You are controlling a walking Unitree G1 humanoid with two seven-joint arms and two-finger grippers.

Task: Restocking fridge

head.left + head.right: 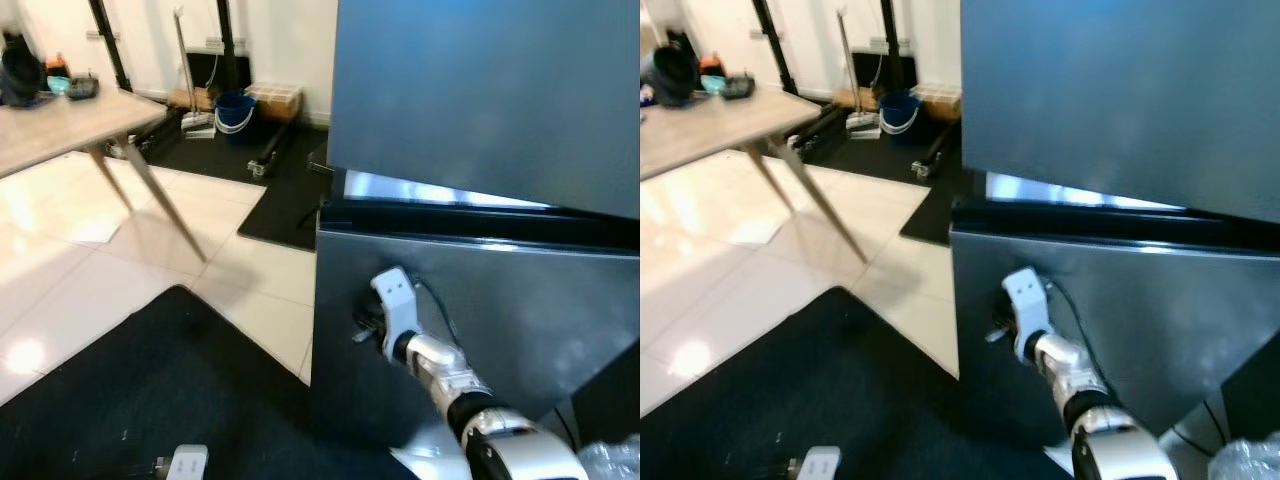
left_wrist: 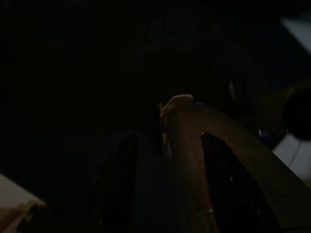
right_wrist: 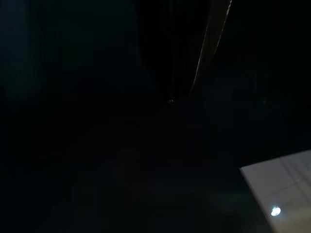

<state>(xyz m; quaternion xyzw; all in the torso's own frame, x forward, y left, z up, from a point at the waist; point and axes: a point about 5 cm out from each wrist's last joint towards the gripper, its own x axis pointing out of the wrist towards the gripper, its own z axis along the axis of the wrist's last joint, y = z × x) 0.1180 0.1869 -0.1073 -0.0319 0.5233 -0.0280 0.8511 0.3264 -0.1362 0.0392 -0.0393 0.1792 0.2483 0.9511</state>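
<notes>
Fridge [image 1: 480, 130] stands right in front of you, a tall dark grey body taking up the right half of the head views, with a lit strip showing in the gap between its upper door and its lower door [image 1: 470, 310]. Your right arm reaches forward and up from the bottom of the picture, and the right gripper [image 1: 365, 322] sits against the left edge of that lower door, its white wrist housing pressed close to the dark panel. You cannot tell from here whether its fingers are spread or pinched, since they are hidden against the door edge, and the right wrist view is nearly black apart from a thin pale line and a patch of pale tile. The left gripper [image 2: 167, 189] appears in the left wrist view as two dark fingers in deep shade with a gap between them, apparently spread and holding nothing. To your left a wooden table [image 1: 60, 130] on slanted legs stands on the pale tile floor [image 1: 60, 290], with a few small items at its far end. Beyond it, near the wall, you can see a blue bucket [image 1: 234, 112] on a black mat. Another black mat [image 1: 150, 390] lies under you, and crinkled clear plastic [image 1: 615, 462] shows at the bottom right corner.
</notes>
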